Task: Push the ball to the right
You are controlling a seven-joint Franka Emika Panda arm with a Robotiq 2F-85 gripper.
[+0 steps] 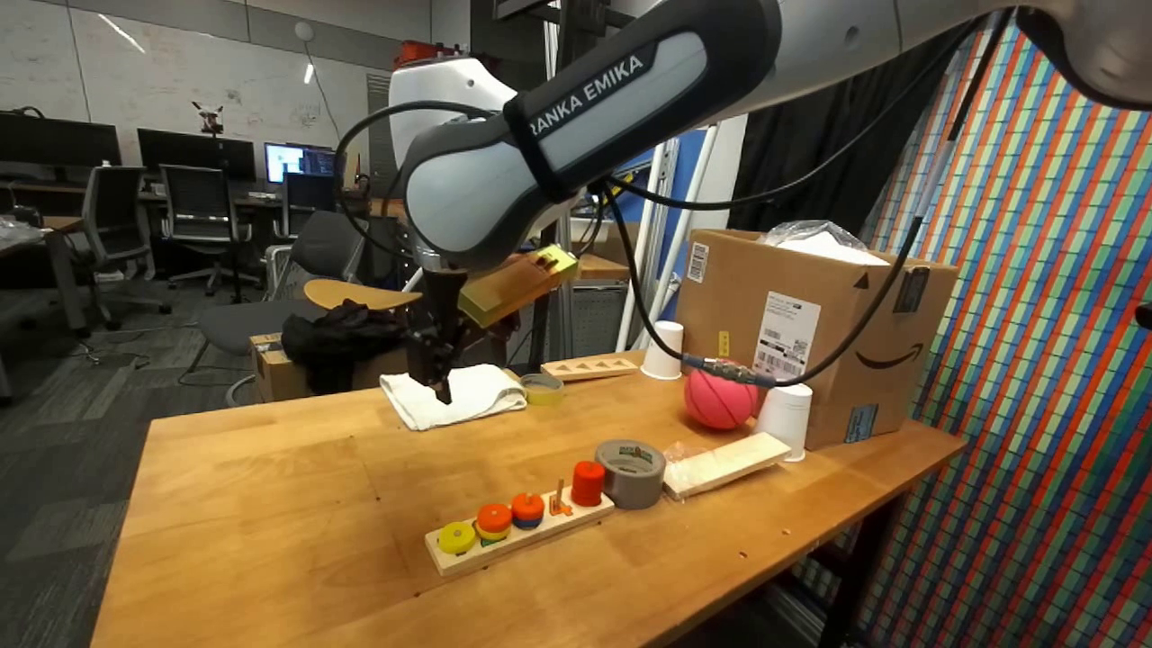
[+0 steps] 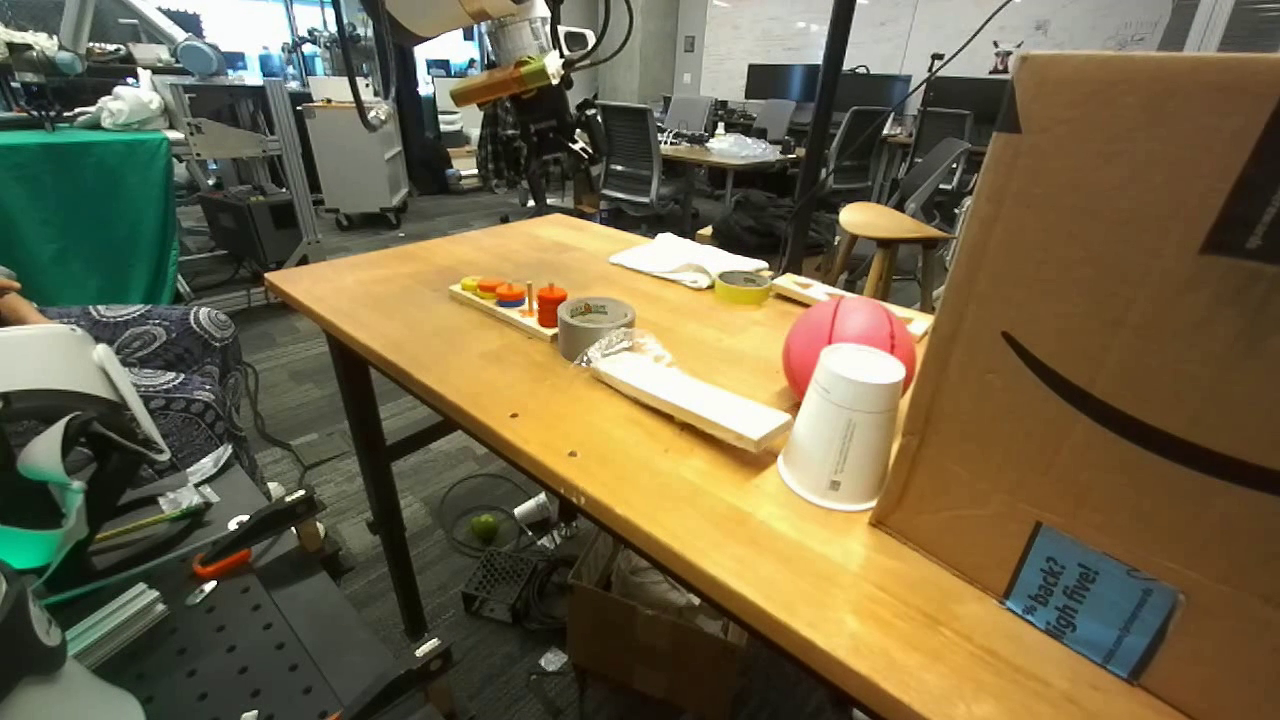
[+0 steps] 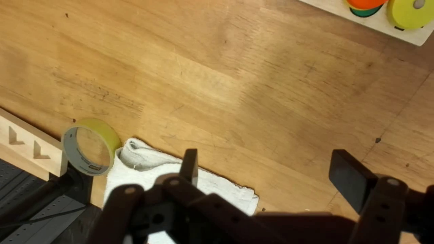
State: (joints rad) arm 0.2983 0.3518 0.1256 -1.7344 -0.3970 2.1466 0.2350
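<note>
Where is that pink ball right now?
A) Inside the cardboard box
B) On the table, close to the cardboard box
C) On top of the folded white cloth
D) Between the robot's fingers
B: in an exterior view the pink ball sits on the table, close to the cardboard box and a white cup.
</note>
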